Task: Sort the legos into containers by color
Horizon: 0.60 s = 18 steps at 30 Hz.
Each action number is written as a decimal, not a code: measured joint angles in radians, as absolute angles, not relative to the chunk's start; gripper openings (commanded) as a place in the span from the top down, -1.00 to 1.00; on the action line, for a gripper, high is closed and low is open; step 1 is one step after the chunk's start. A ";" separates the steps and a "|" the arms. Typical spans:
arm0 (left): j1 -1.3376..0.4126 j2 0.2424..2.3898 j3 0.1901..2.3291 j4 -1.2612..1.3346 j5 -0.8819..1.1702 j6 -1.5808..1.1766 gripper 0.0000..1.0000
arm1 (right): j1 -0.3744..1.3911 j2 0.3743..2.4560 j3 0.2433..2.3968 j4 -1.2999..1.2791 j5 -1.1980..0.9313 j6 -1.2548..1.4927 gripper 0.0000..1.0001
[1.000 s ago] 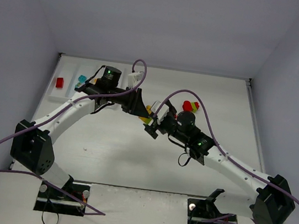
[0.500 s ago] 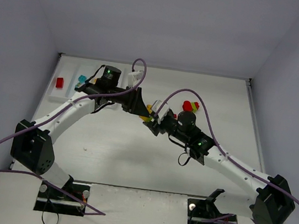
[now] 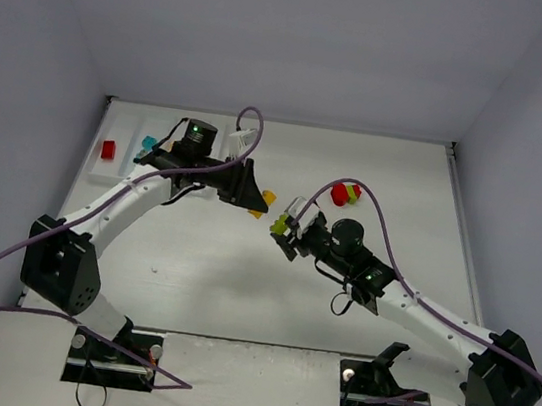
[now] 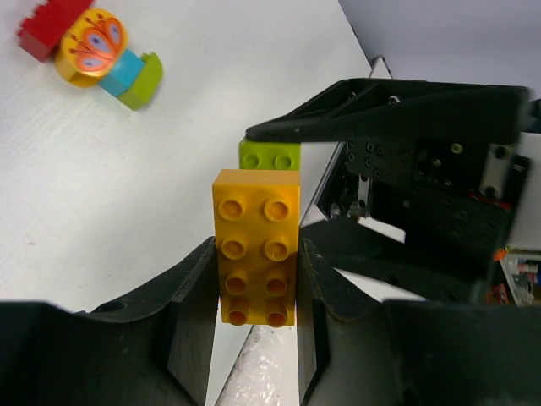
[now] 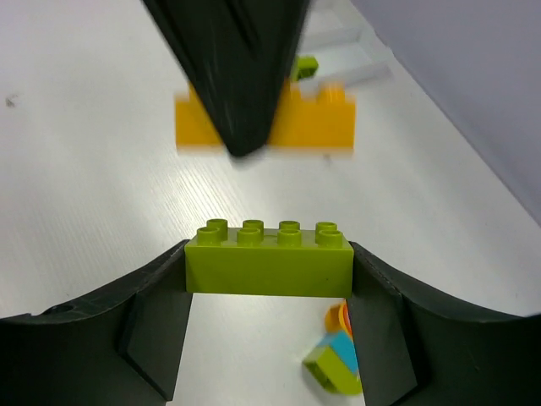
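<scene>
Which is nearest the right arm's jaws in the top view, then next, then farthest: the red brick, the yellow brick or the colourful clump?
1. yellow brick: close by, just to the left.
2. colourful clump: farther back, to the right.
3. red brick: far left side.

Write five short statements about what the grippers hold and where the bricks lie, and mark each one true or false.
1. The left gripper is shut on a yellow brick. True.
2. The right gripper is empty. False: it grips a lime green brick between its fingers.
3. The yellow brick and the lime green brick are joined. False: they are apart, each in its own gripper.
4. A red brick lies in the white tray. True.
5. The multicoloured clump lies in the tray. False: it sits on the table, far from the tray.
</scene>
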State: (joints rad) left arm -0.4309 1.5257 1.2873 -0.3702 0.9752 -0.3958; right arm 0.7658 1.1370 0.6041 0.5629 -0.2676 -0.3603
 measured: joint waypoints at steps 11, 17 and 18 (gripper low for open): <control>-0.167 1.564 1.376 -0.445 0.779 -0.338 0.98 | 0.733 1.108 0.545 0.487 -0.202 -0.329 1.00; -0.136 1.745 1.578 -0.503 0.402 -0.271 0.98 | 0.733 1.093 0.544 0.488 -0.203 -0.307 0.99; -0.131 1.777 1.602 -0.518 0.350 -0.265 0.98 | 0.733 1.087 0.543 0.488 -0.205 -0.305 0.99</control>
State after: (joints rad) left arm -0.1314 1.7775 1.6016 -0.5179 0.3504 -0.2649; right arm 0.7334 1.0866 0.5430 0.4881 -0.2047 -0.3050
